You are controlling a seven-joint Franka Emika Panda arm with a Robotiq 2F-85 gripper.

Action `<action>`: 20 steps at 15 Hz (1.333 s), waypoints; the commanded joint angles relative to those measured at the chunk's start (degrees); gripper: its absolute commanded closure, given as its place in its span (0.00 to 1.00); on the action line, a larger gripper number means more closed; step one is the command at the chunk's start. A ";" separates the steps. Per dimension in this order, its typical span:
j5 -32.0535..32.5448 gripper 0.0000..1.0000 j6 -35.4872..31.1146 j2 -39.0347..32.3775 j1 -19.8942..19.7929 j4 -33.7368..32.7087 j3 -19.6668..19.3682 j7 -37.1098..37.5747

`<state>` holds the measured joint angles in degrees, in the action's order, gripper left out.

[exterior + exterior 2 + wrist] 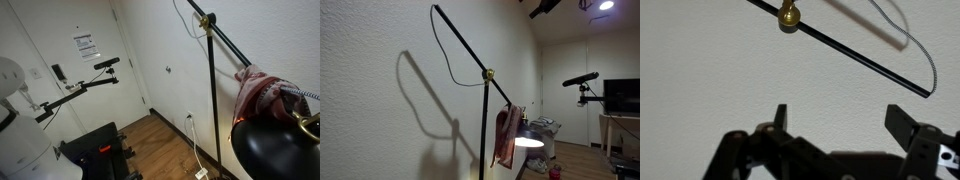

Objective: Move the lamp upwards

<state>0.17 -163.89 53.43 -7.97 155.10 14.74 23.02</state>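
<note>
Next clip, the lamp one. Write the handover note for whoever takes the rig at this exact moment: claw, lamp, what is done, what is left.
Claw: open and empty. The hinged arm crosses the wrist view beyond its fingertips, untouched.
Lamp: stands by the wall. The arm slopes down to the black shade, with a red-white cloth draped just above it. The light is on in an exterior view.
Done: nothing gripped yet.
Left: close on the arm, raise the lamp, let go.
</note>
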 commanded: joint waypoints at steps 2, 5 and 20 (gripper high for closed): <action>-1.09 0.00 0.14 0.07 -0.33 -0.10 0.34 -0.82; -1.70 0.00 -3.27 -2.04 1.15 -0.27 -1.09 -1.85; -9.48 0.80 -19.59 -15.61 2.90 -8.67 -0.27 -2.44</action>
<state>-6.95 -185.18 40.87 -3.66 150.25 13.38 20.41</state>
